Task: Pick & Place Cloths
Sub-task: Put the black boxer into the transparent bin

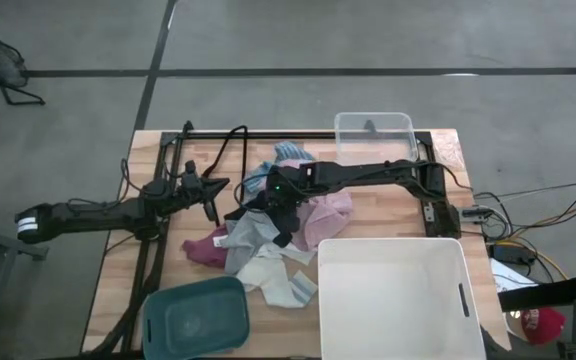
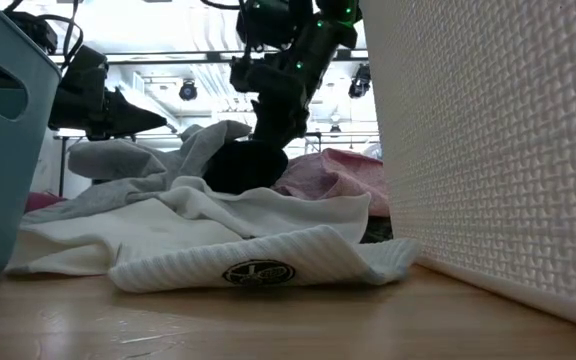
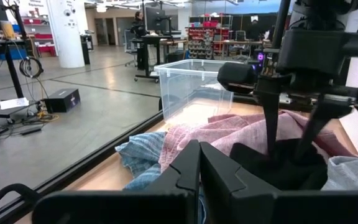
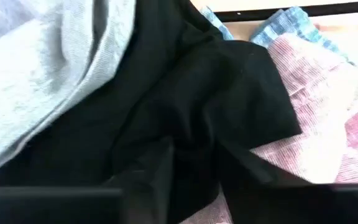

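A heap of cloths (image 1: 268, 235) lies in the middle of the wooden surface (image 1: 388, 215). They are soft and crumpled, one on top of another. A black cloth (image 4: 185, 93) sits near the top of the heap, folded and bunched up. A grey cloth (image 4: 36, 74) lies just beside it and partly over it. A pink cloth (image 3: 241, 127) is spread under the black one, toward the clear bin. A blue-striped cloth (image 3: 143, 152) pokes out at the far edge of the heap. A maroon cloth (image 1: 203, 247) shows at the side near the left arm. A white ribbed cloth (image 2: 268, 262) with a round dark badge lies flat at the front, with its long side running across the low view.

The right tool (image 3: 289, 140) points down into the black cloth. Its two fingers (image 4: 160, 168) are close together and press into the black folds, pinching them. The left tool (image 1: 211, 192) hangs just beside the heap, with its two fingers (image 3: 225, 177) shut tight and nothing between them.

A clear bin (image 1: 374, 137) stands at the far edge of the surface, and I see nothing in it. A big white bin (image 1: 398, 300) stands at the near edge, right of the heap, and no cloth shows inside. A teal bin (image 1: 196, 318) stands at the near edge, left of the white bin, touching the heap.
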Robot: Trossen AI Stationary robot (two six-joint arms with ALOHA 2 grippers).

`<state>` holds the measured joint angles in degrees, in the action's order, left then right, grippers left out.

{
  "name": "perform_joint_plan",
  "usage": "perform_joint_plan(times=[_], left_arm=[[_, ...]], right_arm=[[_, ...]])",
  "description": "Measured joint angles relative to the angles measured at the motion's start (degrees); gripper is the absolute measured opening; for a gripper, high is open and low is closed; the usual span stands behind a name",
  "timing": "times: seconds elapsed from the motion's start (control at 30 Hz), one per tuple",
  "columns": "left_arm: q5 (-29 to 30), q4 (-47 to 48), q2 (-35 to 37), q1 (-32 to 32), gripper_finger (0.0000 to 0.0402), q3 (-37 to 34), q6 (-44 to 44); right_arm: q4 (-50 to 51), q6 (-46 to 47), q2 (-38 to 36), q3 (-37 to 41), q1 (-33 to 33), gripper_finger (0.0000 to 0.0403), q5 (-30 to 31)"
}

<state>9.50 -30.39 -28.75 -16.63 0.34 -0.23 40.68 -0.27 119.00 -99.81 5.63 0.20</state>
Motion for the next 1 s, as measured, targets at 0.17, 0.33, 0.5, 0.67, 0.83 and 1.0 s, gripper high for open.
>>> perform_joint_plan(times=[0.17, 0.33, 0.5, 0.67, 0.83, 1.0], left_arm=[[0.01, 0.00, 0.00, -0.01, 0.0014, 0.00, 0.00], [0.02, 0.02, 0.00, -0.02, 0.0014, 0.00, 0.02], [0.01, 0.04, 0.00, -0.01, 0.0014, 0.00, 0.01], [0.02, 0.06, 0.00, -0.02, 0.0014, 0.00, 0.02], [0.01, 0.20, 0.00, -0.02, 0.0014, 0.00, 0.00], [0.02, 0.50, 0.00, 0.00, 0.0014, 0.00, 0.00]], right_arm=[[0.35, -1.31, -0.85, 0.00, -0.16, 0.0019, 0.03], [2.67, -1.27, -4.67, -1.30, -0.19, 0.0012, 1.77], [4.14, -2.27, -11.16, -1.33, -0.55, 0.0011, 10.68], [6.63, -1.37, -18.71, -1.31, -0.51, 0.0012, 19.18], [8.44, -1.33, -25.52, -1.25, -0.51, 0.0010, 28.08], [8.65, -1.47, -31.33, -1.22, -0.38, 0.0011, 38.01]])
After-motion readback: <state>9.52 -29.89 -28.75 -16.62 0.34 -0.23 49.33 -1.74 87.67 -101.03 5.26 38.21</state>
